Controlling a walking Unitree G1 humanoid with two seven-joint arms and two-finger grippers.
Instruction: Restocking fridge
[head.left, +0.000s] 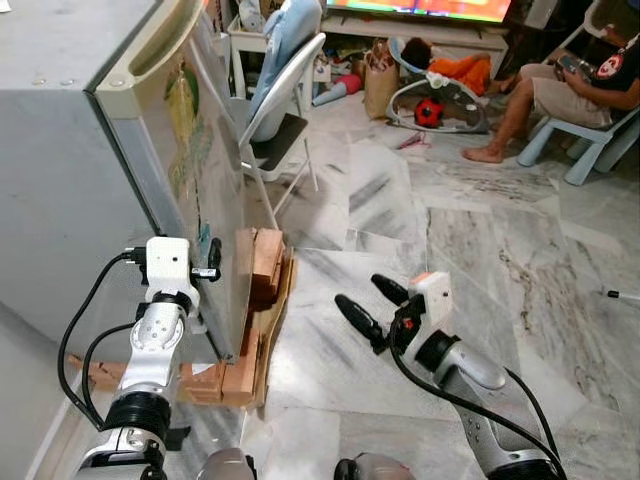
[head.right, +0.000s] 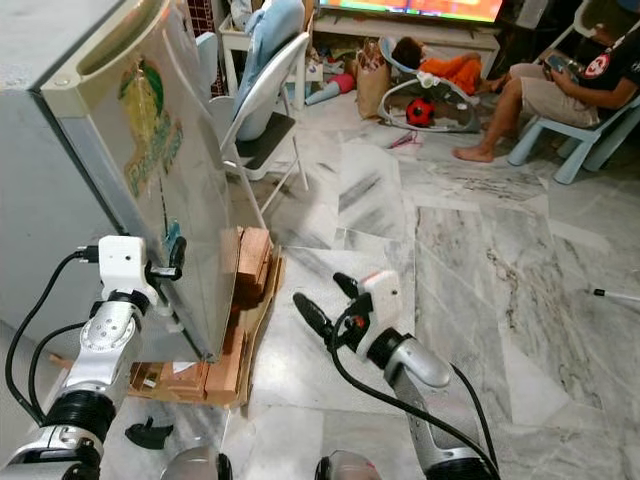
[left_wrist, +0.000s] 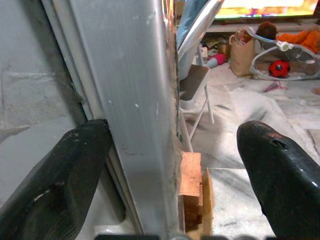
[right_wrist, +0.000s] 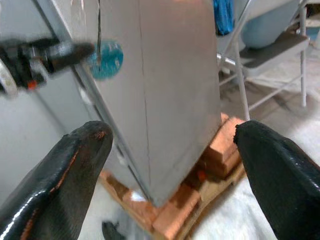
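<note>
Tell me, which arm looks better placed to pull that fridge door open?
The left, I'd guess. The left tool already straddles the edge of the fridge door, one finger either side, open. The right tool hovers open above the marble floor, apart from the door.

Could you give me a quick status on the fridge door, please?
Left gripper open, fingers astride the fridge door edge. Right gripper open, over bare floor. Door barely ajar. Folding chair stands behind the door.

Silver arms, white wrist blocks, black cables, glossy black fingers (right_wrist: 280, 170).
</note>
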